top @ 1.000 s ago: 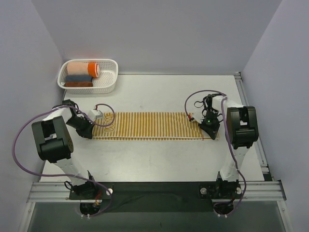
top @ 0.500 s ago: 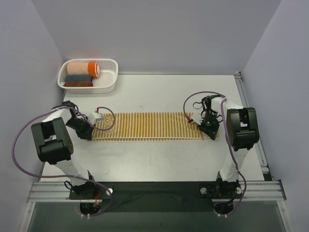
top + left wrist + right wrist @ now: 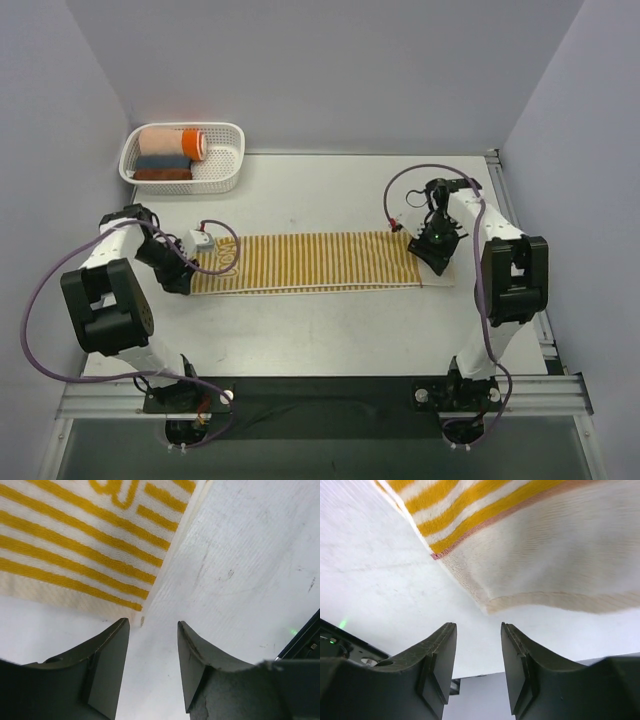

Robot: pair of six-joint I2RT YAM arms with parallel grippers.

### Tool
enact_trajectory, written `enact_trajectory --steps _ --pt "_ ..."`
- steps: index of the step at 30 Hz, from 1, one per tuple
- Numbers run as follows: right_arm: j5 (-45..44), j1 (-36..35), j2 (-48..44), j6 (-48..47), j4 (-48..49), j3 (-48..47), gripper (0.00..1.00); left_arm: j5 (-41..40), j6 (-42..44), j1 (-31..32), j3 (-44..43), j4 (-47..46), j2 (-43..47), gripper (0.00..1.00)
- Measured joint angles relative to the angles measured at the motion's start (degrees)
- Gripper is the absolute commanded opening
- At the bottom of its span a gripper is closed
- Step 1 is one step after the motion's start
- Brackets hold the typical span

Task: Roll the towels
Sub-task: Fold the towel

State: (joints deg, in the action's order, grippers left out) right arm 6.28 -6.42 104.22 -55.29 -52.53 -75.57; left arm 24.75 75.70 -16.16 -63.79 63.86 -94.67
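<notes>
The striped yellow-and-white towel (image 3: 320, 262) lies flat and unrolled across the middle of the table, its long side running left to right. My left gripper (image 3: 180, 278) is at the towel's left end, low over the table. In the left wrist view the towel's corner (image 3: 75, 540) lies just ahead of my open, empty left gripper (image 3: 152, 624). My right gripper (image 3: 438, 262) is at the towel's right end. In the right wrist view the pale end band (image 3: 545, 545) lies just ahead of my open, empty right gripper (image 3: 478, 625).
A white basket (image 3: 232, 132) stands at the back left with a peach-and-orange roll (image 3: 172, 141) on top of a grey-blue and a reddish-brown roll. A small white connector (image 3: 201, 240) on the left arm's purple cable rests over the towel's left end. The table's right rail (image 3: 497, 190) is close to the right arm.
Both grippers have let go of the towel ends and drawn slightly outward. The right arm's elbow has swung out and its gripper shifted a little. The towel lies slightly more slanted.
</notes>
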Motion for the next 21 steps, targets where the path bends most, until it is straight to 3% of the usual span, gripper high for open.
enact_trajectory --steps 5,11,16,21 --pt "5.8 0.0 0.1 5.5 -3.2 -10.0 0.28 3.8 -3.0 1.1 -5.0 1.7 1.8 0.52" --pt "11.8 0.0 8.8 16.8 -3.7 -22.9 0.26 8.2 -17.6 8.0 -6.3 -6.0 1.9 0.49" --pt "11.3 0.1 15.8 23.1 -0.8 -24.0 0.24 8.2 -27.9 13.7 -3.3 -14.6 1.2 0.44" --pt "7.6 1.5 21.9 25.6 2.0 -23.9 0.24 3.7 -31.6 13.4 1.0 -19.6 -4.0 0.38"
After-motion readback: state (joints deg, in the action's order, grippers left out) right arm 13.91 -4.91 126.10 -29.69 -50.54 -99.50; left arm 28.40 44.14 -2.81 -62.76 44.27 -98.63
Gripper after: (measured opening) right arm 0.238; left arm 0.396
